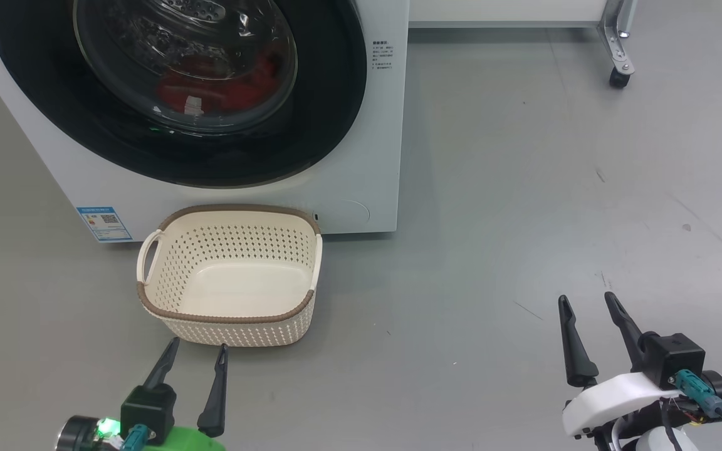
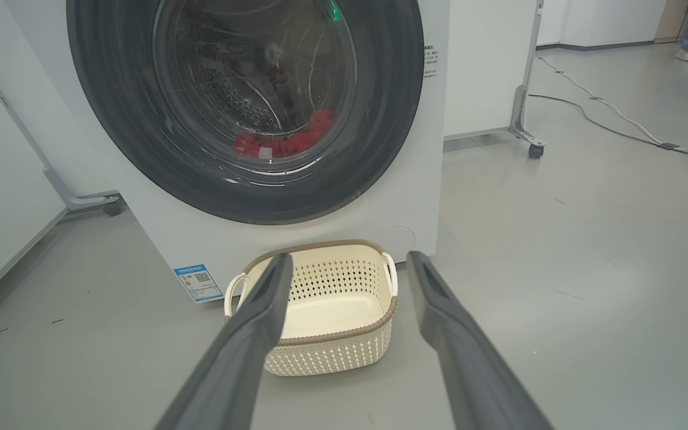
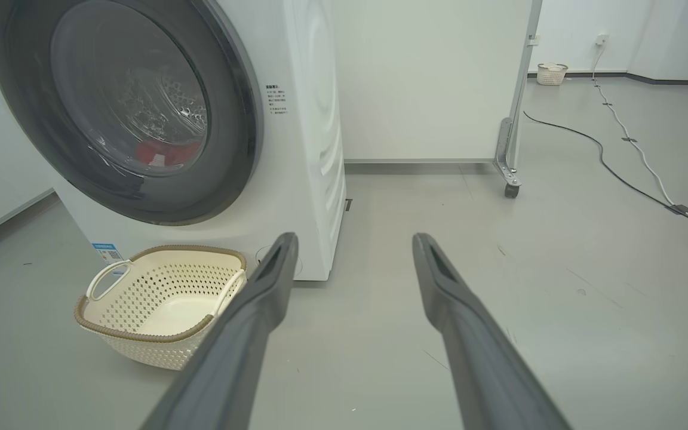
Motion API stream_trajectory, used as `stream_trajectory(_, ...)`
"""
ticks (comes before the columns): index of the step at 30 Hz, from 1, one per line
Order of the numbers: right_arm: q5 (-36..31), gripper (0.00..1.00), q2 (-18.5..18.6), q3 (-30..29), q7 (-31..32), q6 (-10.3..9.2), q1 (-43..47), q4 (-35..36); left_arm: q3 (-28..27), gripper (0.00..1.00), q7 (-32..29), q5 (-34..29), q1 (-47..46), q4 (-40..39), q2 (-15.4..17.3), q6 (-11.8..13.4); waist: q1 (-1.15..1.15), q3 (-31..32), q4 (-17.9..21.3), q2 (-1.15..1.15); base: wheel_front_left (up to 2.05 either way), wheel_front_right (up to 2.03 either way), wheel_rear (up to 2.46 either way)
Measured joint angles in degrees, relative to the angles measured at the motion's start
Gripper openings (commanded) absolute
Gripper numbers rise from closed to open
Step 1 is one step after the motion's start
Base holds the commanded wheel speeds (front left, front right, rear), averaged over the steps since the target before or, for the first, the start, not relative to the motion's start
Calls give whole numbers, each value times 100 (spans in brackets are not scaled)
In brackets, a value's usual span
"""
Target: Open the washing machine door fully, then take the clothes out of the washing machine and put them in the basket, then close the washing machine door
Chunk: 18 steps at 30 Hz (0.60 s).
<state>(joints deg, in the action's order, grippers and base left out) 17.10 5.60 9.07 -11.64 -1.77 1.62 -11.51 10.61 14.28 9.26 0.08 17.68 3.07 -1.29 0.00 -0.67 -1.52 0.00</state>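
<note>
Both empty, parted: left tool (image 1: 199, 343) just short of basket (image 1: 242, 329), right tool (image 1: 585, 297) far off.

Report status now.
Left end effector and right end effector open, empty. Round black-rimmed glass door shut, red clothes inside. Cream perforated plastic basket empty, below door. No obstruction seen.

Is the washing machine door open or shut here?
Shut. The washing machine door lies flush against the washing machine front, and the clothes show red through its glass.
</note>
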Motion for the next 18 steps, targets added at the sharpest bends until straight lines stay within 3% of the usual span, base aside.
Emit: stream_trajectory(18,-3,100,2,30,-2,-18,-25,-93,-27,100,0,0,-5,43,-16,-1,0,-30,-13,0,0,0,0)
